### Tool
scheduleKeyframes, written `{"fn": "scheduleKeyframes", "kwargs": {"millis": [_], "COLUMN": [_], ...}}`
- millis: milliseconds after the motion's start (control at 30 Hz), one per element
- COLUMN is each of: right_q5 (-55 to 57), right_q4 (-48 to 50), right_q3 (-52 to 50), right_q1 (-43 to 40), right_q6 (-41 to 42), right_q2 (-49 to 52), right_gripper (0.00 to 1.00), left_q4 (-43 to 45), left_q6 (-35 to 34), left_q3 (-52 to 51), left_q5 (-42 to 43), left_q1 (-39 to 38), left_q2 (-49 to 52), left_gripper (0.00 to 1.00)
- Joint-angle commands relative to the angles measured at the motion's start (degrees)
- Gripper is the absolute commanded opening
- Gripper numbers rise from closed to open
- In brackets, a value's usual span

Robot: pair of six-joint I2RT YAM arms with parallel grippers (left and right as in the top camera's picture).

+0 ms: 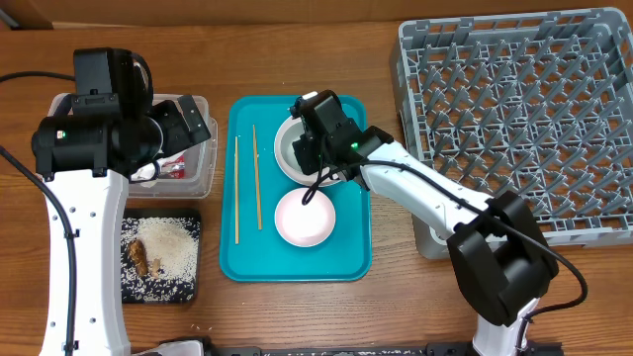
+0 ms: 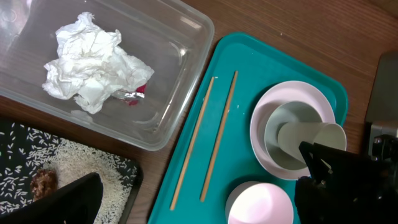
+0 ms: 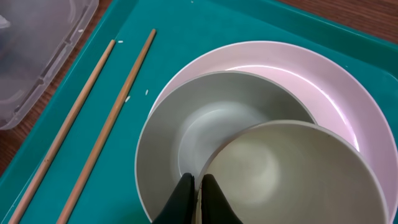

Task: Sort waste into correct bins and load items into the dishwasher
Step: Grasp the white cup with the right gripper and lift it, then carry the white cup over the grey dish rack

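Step in hand: judged as lifting the cup [image 3: 292, 174] out of the bowl [image 3: 180, 118] for loading into the dish rack [image 1: 514, 109].
Right gripper [image 3: 198, 193]: fingers narrow, pinched on the cup's thin rim at its 9 o'clock edge, one inside the wall and one outside.
Left gripper [image 1: 186, 124]: fingers wide, holding nothing, above the clear tub [image 2: 180, 81].
Location of cup: tipped on its side inside the bowl, atop the plate [image 3: 323, 81], at 1 o'clock on the teal tray [image 3: 186, 25].
Appearance of cup: small, pale grey, cylindrical, smooth and glossy, mouth facing the wrist camera, empty.
Lift: raise straight up until clear of the bowl rim; avoid dragging the bowl or plate along.
Grip risk: thin, slick wall held at one edge; likely to swing or slip, so move slowly.
Carry: head toward 3 o'clock, clear of the second bowl [image 1: 304, 218] at 6 o'clock of the stack.
Placement: set mouth down between the pegs.
Clearance: chopsticks [image 2: 211, 137] at 9 o'clock of the stack, well apart.
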Motion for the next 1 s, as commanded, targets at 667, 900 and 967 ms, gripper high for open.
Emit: {"fn": "scheduleKeyframes", "kwargs": {"millis": [667, 900, 967], "right_q5": [0.9, -14.6, -18.7], "right_q4": [-13.9, -14.1, -14.1], "right_q3": [1.2, 1.2, 1.2], "right_q1": [-5.5, -16.4, -20.4], "right_q6": [-0.1, -0.2, -1.9], "right_q2": [-24.9, -27.6, -27.5], "right_gripper": [0.04, 0.04, 0.04], "left_q4": [0.0, 0.0, 0.0], "left_q6": [-0.4, -0.4, -0.4], "left_q3": [0.8, 0.8, 0.8], "left_q5": [0.0, 0.0, 0.0], "left_q1": [0.1, 0.1, 0.1], "left_q2": [-0.1, -0.1, -0.1], "left_gripper": [1.0, 1.0, 1.0]}}
